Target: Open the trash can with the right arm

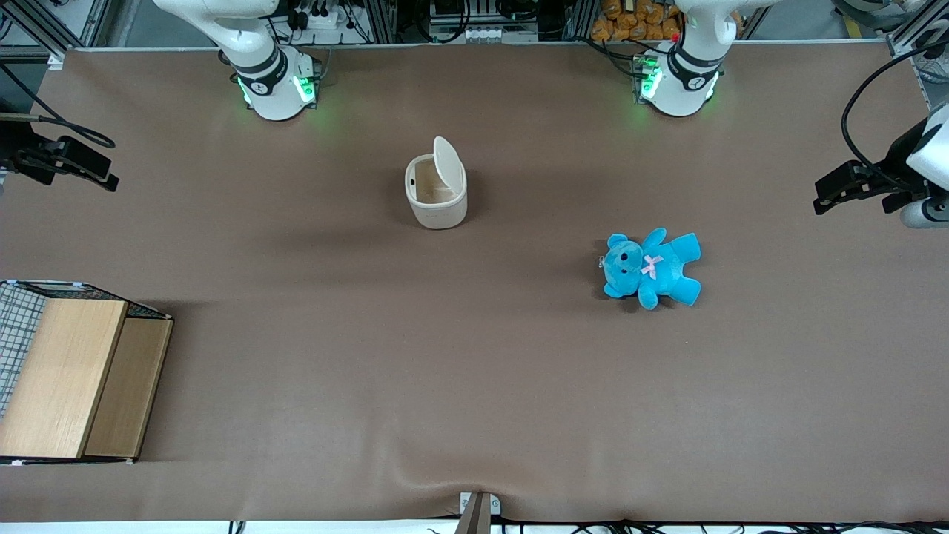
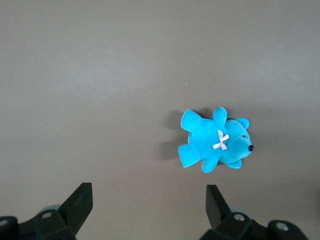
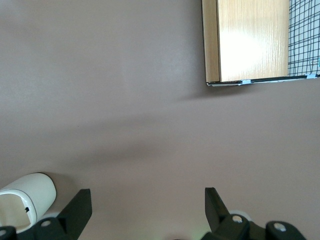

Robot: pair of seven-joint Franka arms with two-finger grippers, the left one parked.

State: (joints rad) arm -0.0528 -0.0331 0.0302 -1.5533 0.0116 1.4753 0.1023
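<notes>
Jaws spread wide, nothing between them: in the front view your black two-finger gripper point(image 1: 78, 165) hangs over bare brown table point(image 1: 474, 386) at the working arm's end, well apart from the small cream-white plastic trash can point(image 1: 436, 191), which stands mid-table, farther from the camera than the blue plush teddy point(image 1: 652, 268). Its flat hinged lid point(image 1: 446, 165) is already tipped up and the tan inside shows, so you can judge the task as good as done

Right wrist view: black fingertips point(image 3: 79, 207) apart, touching nothing; the can's rim point(image 3: 27, 199) just beside one finger; wooden box with wire mesh point(image 3: 252, 40) well apart

Handling, judged: light, stiff, smooth plastic, so it may skid; push the lid's free edge, do not pinch
</notes>
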